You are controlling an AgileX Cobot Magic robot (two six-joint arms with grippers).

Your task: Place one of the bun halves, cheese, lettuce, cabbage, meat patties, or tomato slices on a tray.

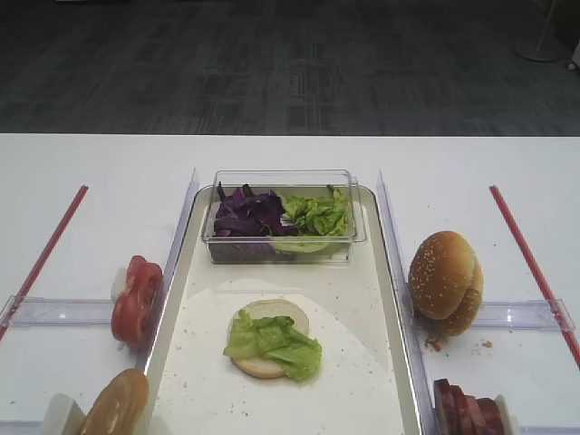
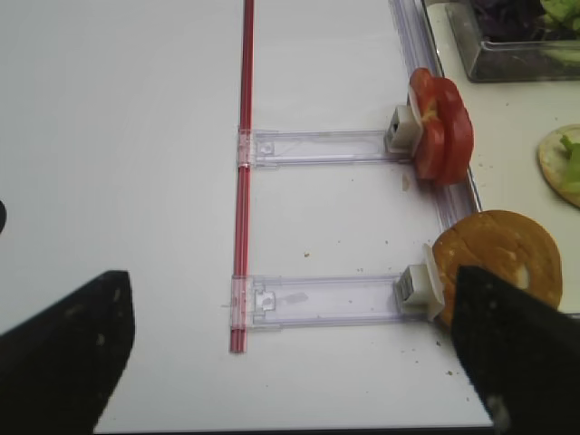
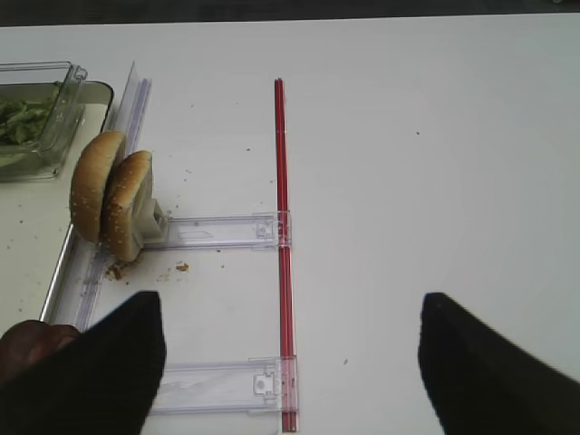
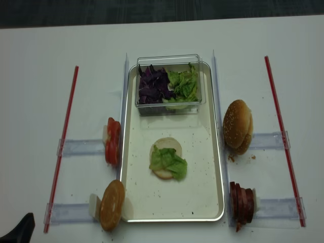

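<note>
From the high front view, the tray (image 1: pixel 385 299) lies along the middle of the white bench (image 1: pixel 91 172); a clear plastic tub (image 1: pixel 281 217) sits at its far end with purple cabbage (image 1: pixel 246 215) on the left and lettuce (image 1: pixel 317 216) on the right; nearer, one bun half (image 1: pixel 272 313) lies flat on the tray, cut face up, with a green leaf (image 1: pixel 276 342) resting on it; tomato slices (image 1: pixel 136 299) stand on edge just left of the tray; two sesame bun halves (image 1: pixel 444 281) stand on edge just right of it; meat patties (image 1: pixel 467 410) show at the lower right; no pincer appears here.

In the right wrist view, the right pincer (image 3: pixel 290 362) hangs over bare bench with its dark fingers (image 3: pixel 480 372) far apart and nothing between them; a red strip (image 3: pixel 283 245) runs beneath the gap; the upright bun halves stand to the left.

In the left wrist view, the left pincer (image 2: pixel 299 362) is likewise spread wide and grips nothing; the tomato slices and a browned round disc (image 2: pixel 498 263) stand at the tray's edge on the right.

In the overhead view, the bun half with its leaf lies near the tray's middle; patties stand in a row beside the tray's near right corner; a dark tip (image 4: pixel 20 230) shows at the lower left corner.
</note>
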